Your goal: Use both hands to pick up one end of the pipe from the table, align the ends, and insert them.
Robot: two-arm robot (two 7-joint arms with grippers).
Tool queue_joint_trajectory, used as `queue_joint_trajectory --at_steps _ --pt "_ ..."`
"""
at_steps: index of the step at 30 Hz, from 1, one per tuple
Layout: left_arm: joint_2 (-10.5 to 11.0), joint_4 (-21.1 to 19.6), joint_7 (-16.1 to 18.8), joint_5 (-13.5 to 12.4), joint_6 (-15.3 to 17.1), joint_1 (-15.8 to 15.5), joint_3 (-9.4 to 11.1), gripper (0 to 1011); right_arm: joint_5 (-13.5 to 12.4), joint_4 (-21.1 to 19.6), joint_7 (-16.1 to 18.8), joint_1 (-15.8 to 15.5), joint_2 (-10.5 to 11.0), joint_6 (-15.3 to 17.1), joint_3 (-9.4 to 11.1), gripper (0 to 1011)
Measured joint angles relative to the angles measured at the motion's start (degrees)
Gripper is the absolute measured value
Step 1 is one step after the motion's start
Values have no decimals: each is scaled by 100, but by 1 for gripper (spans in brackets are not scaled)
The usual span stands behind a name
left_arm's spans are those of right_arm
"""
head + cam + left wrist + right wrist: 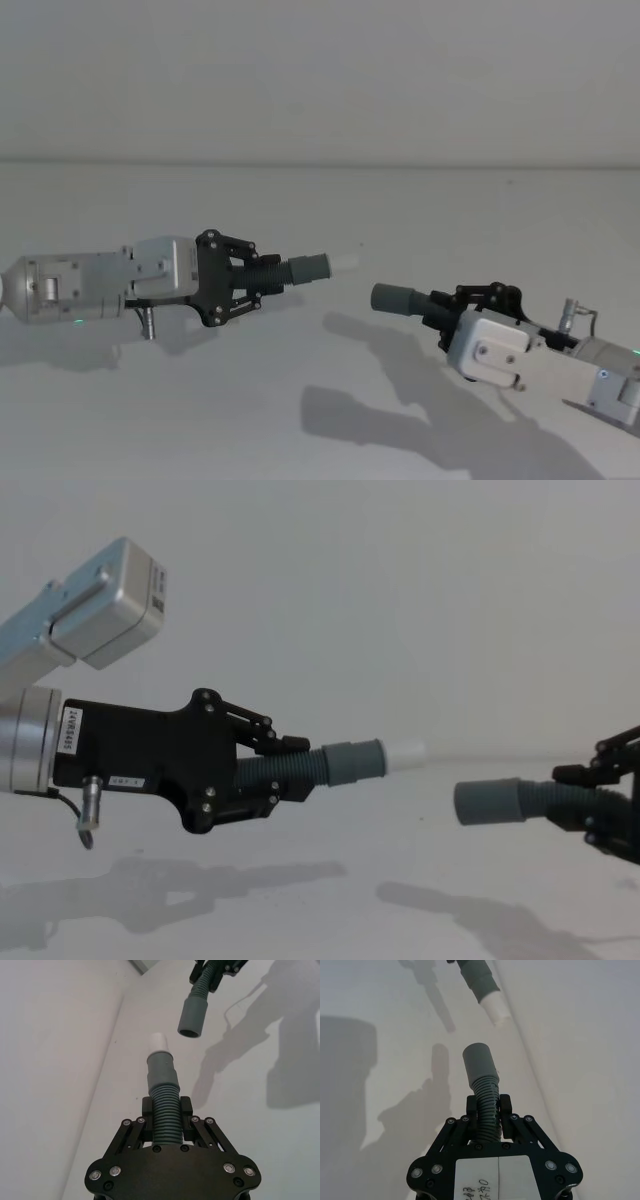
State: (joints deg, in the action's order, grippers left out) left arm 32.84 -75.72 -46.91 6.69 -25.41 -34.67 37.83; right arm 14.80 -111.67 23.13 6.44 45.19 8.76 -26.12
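Head view, left hand (252, 283): pinching the ribbed hose of the straight pipe piece (290, 272), held clear above the tabletop (300, 200), white spigot (344, 263) pointing toward the right side.
Head view, right hand (470, 300): clamped on the other pipe piece (415, 301), its open collar (390, 297) facing the spigot, near but apart, and lying a little nearer the front edge.
Left wrist view, gap: the spigot (160, 1042) points past the rim of the collar (193, 1017) rather than into its mouth, so in my judgement the axes are offset sideways.
Left wrist view, grip: fingers (188, 1110) press both flanks of the ribs; looks firm enough to push.
Right wrist view, aim: the collar (479, 1062) points slightly off the spigot (496, 1009), which comes in at an angle.
Chest view, height: the spigot (405, 753) rides higher than the collar (488, 802).
Chest view, advice: level the two first, lowering the left or raising the right, and turn the wrists until both pieces share one line.
Chest view, push: only then close the gap slowly and straight; a skewed push would likely flex the ribbed hose or jam the spigot on the rim.
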Motion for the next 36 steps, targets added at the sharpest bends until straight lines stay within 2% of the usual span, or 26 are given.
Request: queue_joint_trajectory --at_steps 8,15,21,36 --pt "5 5 -11 -11 -34 -8 5 308 -63 -47 -71 -117 57 -27 217 256" --pt "8 7 -16 -15 -52 -12 7 308 -180 -16 -113 -76 -44 -102 341 256" --pt "10 7 -19 -18 -61 -15 7 308 -233 42 -26 36 -129 -138 345 256" --pt "11 7 -23 -23 -70 -17 7 308 -313 185 470 374 -258 -151 216 256"
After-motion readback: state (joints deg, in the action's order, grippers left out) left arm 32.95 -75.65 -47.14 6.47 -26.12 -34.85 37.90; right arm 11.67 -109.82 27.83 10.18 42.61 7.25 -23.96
